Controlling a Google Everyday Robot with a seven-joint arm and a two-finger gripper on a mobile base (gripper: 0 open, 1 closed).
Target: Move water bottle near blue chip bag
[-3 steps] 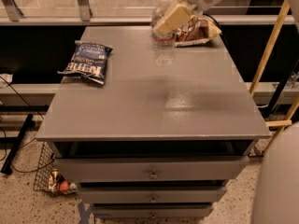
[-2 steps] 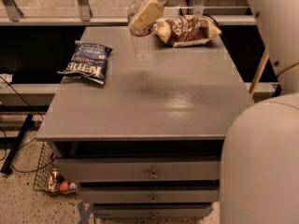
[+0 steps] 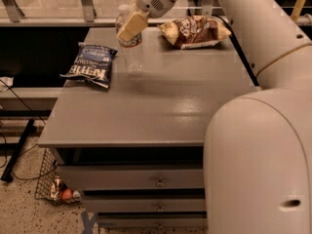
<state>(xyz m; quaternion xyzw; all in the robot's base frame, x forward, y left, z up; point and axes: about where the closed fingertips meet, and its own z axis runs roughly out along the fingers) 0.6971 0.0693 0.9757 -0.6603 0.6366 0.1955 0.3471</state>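
Now: water bottle clamped in the gripper, over the back left of the table

Far down to the gripper's left you have a wire basket [image 3: 48, 179] on the floor, beside the drawers [image 3: 146, 178]. Closer in, below and left of the gripper, the blue chip bag [image 3: 90, 65] lies flat near the left edge of the grey table [image 3: 161, 101]. It sits near the bottle without touching it.

Your gripper [image 3: 129, 27] hangs over the rear left part of the tabletop. Its tan fingers [image 3: 132, 22] are closed on the upper part of the water bottle [image 3: 131, 57], just under the white cap. The clear body runs down below the gripper, roughly upright. You cannot tell whether its base meets the table.

Right of the gripper, the brown snack bag [image 3: 195, 30] rests at the back edge, apart from the bottle. Further right and lower, the white arm [image 3: 253, 145] fills the side of the view.
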